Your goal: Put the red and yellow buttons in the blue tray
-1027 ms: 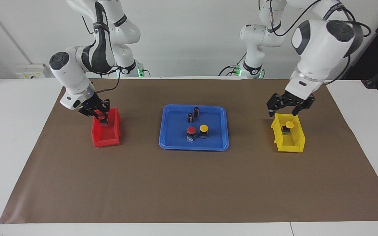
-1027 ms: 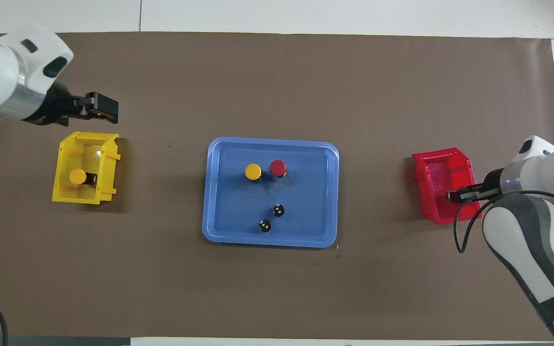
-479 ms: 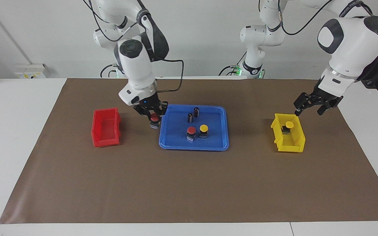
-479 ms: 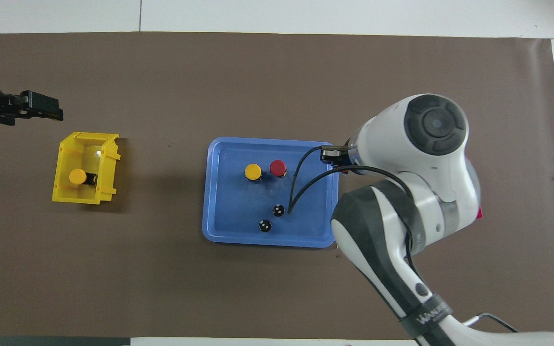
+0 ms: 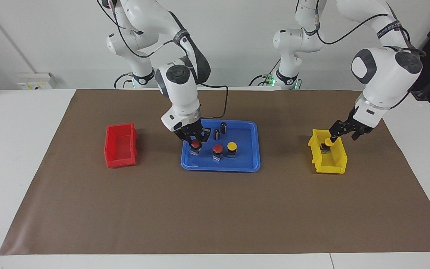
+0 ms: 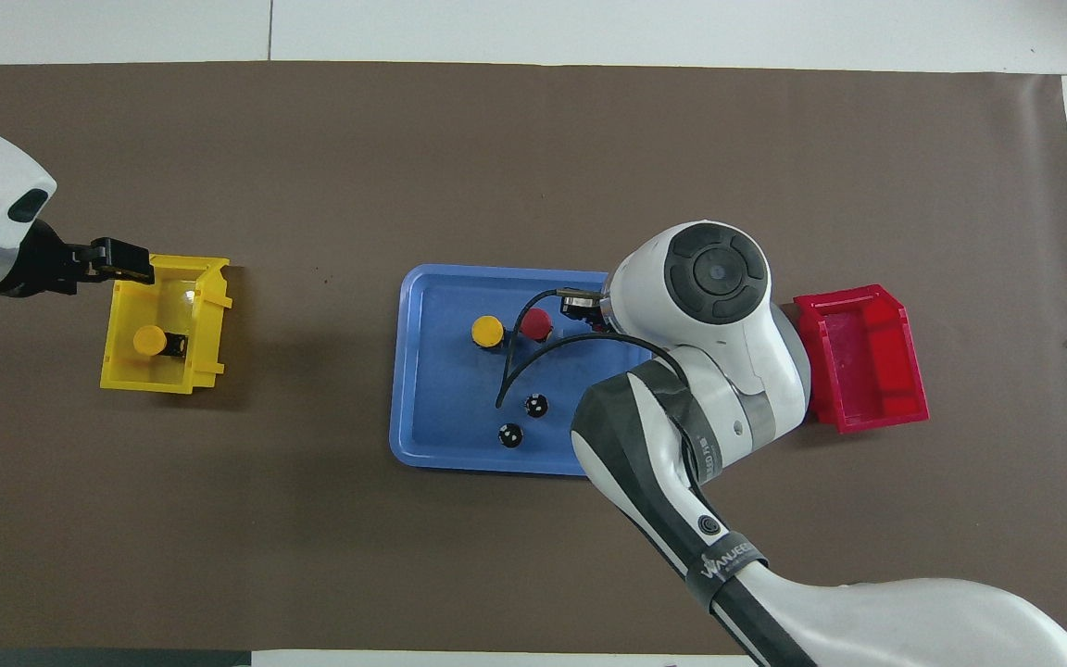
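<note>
From above, my right arm's bulky wrist covers the right pincer (image 5: 195,141) and the red button (image 5: 195,144) it carries, so I read that grasp from the facing view only. There the fingers are clamped on the button's red cap, with the square body hanging just above or on the floor of the blue tray (image 5: 250,164); I cannot tell whether it touches down. It sits at the tray's end toward the right arm.

Beside it in the tray stand a second red button (image 5: 217,150) and a yellow button (image 5: 231,146), side by side and just apart. Two small dark cylinders (image 5: 220,130) stand nearer to the robots, also in the tray. From overhead the cable of the right arm crosses part of the tray floor.

The left pincer (image 5: 343,130) hangs over the edge of the yellow bin (image 5: 335,166) that is farther from the robots, its fingers spread apart and holding nothing. Its lower fingertip overlaps the cap of the last yellow button (image 5: 327,143) in the facing view, and I cannot tell if it touches. That button stands inside the yellow bin, its body partly hidden by the bin wall.

The red bin (image 5: 120,157) stands on the brown mat (image 5: 215,216) covering the desk, toward the right arm's end.
</note>
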`<action>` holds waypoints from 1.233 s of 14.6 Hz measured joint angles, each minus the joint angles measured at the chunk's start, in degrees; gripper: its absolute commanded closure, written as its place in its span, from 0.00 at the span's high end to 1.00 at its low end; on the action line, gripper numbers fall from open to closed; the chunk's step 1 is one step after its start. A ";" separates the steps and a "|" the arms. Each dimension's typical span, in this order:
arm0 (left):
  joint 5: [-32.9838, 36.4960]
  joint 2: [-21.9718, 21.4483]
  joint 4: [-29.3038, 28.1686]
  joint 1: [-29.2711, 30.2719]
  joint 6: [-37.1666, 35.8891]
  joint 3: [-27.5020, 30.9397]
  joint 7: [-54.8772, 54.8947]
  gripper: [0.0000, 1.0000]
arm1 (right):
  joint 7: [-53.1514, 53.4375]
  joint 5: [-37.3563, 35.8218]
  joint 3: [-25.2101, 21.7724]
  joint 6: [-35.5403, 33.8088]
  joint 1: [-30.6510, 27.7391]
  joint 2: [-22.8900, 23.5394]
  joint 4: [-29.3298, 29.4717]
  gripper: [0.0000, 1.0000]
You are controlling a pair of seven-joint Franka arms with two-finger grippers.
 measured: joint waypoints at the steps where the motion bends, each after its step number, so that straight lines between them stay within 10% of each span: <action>1: 0.00 -0.06 -1.73 0.26 1.46 0.03 0.96 0.73 | 0.12 0.00 0.00 0.92 0.05 0.56 -0.14 0.24; 3: 0.00 -0.17 -4.67 0.71 4.08 0.05 2.21 0.70 | 0.30 0.00 -0.01 2.33 0.11 1.63 -0.30 0.30; 6: 0.00 -0.21 -7.79 0.88 6.99 0.02 2.68 0.69 | 0.63 0.00 0.00 3.15 0.19 2.63 -0.31 0.99; 10: 0.00 -0.45 -9.75 1.04 7.51 0.01 3.64 0.69 | 0.63 -0.09 -0.72 0.11 0.00 2.20 1.69 1.00; 18: 0.00 -0.64 -12.68 2.06 10.33 0.01 4.13 0.62 | -10.39 -5.57 -1.96 -27.85 -13.49 -8.37 14.53 1.00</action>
